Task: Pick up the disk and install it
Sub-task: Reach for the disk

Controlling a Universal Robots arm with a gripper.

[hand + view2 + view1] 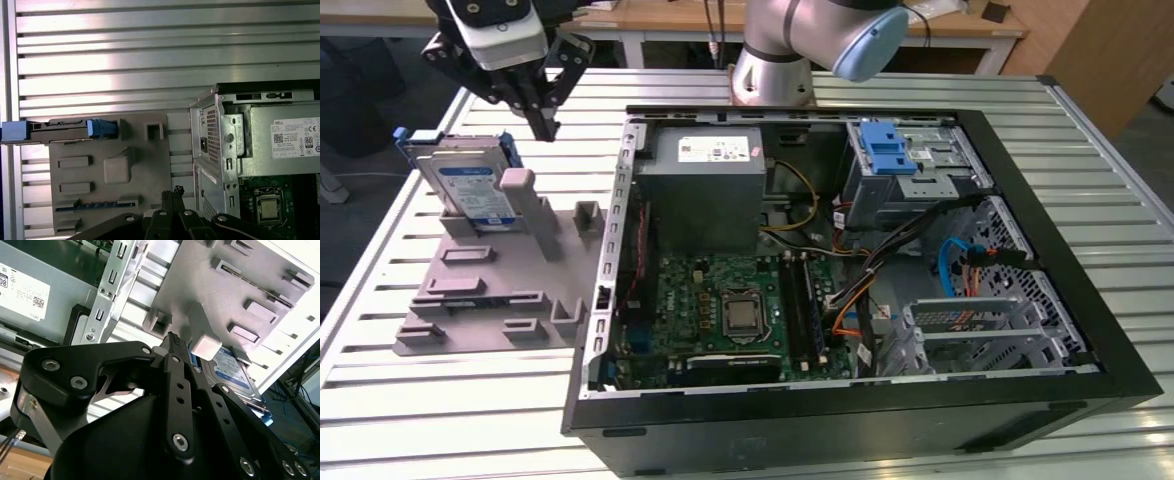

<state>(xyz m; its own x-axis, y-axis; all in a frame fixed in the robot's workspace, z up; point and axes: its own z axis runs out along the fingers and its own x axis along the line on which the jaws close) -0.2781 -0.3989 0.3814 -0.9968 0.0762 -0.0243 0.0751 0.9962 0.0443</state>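
the disk stood on its edge in the grey holder, just to the exterior view's left of your gripper, which hung closed and empty.

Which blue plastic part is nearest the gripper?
The blue-framed disk on the grey fixture near the gripper; the blue latch sits inside the computer case.

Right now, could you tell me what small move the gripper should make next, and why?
Probably a short shift toward the exterior view's left: the gripper hangs empty above the holder, beside the upright disk rather than over its top edge.
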